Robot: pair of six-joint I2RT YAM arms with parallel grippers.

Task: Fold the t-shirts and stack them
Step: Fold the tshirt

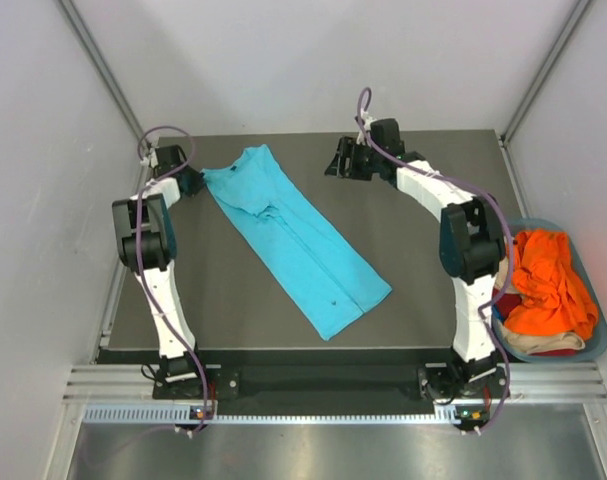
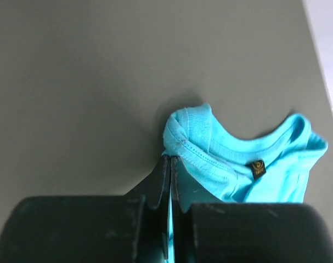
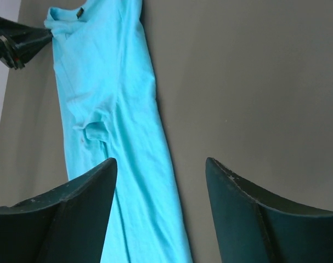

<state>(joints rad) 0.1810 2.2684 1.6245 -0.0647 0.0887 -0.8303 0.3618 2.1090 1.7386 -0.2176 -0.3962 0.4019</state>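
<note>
A bright turquoise t-shirt [image 1: 293,245] lies folded into a long strip, running diagonally from the back left toward the middle front of the dark table. My left gripper [image 1: 195,180] sits at its collar end, shut on a pinch of cloth at the neckline corner [image 2: 180,148]; a thin line of turquoise shows between the closed jaws [image 2: 170,159]. My right gripper [image 1: 335,160] hovers open at the back, to the right of the shirt. Its wrist view looks down over the shirt's [image 3: 117,109] right edge, nothing between the fingers [image 3: 161,160].
A blue-grey basket [image 1: 595,300] stands off the table's right edge, holding a crumpled orange shirt [image 1: 548,280] over a beige one [image 1: 538,343]. White walls close in on the left, back and right. The bare dark tabletop [image 1: 433,250] stretches right of the shirt.
</note>
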